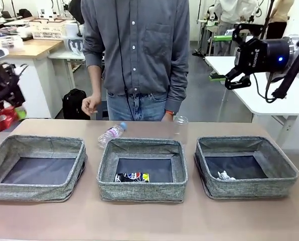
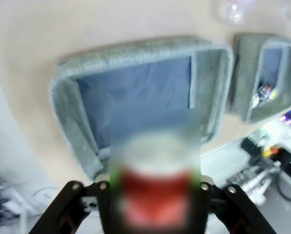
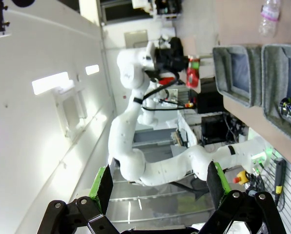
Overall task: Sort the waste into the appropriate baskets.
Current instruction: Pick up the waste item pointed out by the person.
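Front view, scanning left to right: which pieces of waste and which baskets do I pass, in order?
crushed red can → left basket → blue-capped bottle → flattened dark can, lying in the middle basket → clear cup → paper wad, lying in the right basket

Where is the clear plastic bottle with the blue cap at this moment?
In the front view the bottle lies on the table just behind the far left corner of the middle basket, in front of the person.
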Controlling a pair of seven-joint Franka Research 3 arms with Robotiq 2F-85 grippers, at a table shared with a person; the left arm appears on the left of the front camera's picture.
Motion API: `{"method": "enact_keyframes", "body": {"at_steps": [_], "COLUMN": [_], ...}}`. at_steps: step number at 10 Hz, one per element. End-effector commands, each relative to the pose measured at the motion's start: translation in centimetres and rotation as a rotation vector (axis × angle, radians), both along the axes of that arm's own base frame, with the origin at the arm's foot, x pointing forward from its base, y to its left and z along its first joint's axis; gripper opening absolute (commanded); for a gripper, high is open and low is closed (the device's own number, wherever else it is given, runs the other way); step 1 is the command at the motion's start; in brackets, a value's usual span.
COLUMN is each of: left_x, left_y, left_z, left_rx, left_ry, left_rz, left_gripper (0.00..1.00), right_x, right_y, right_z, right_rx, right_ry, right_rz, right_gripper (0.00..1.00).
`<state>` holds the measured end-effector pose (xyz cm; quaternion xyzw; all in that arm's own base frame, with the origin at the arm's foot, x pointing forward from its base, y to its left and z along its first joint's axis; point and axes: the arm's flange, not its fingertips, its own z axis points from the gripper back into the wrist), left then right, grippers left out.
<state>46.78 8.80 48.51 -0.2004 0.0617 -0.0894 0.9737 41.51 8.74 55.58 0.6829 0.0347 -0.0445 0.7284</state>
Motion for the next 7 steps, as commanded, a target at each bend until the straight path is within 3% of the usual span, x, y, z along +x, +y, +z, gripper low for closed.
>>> {"method": "enact_keyframes", "body": {"at_steps": [1,4,5,6,7], "left_x": [4.1,4.1,2.0,2.6,2.8], "left_y": [-0.1,-0.1,-0.1,-4.3,-9.8], "left_z": [-0.3,-0.3,-0.6,-0.8,1.7], "left_rx": [0.011,0.011,0.014,-0.049,-0.122], "left_ry": [0.013,0.013,0.004,-0.012,-0.067], "left_rz": [0.094,0.094,0.053,0.034,0.022], "left_gripper": [0.00,0.00,0.48,0.48,0.48], "right_x": [0.0,0.0,0.0,0.0,0.0], "right_y": [0.0,0.0,0.0,0.0,0.0], "right_z": [0.2,0.2,0.2,0.2,0.2], "right_rx": [0.009,0.009,0.009,0.009,0.009], "right_ry": [-0.004,-0.004,-0.004,-0.004,-0.004], "right_rz": [-0.001,-0.001,-0.001,-0.001,-0.001], "right_gripper": [1.00,1.00,1.00,1.00,1.00]}}
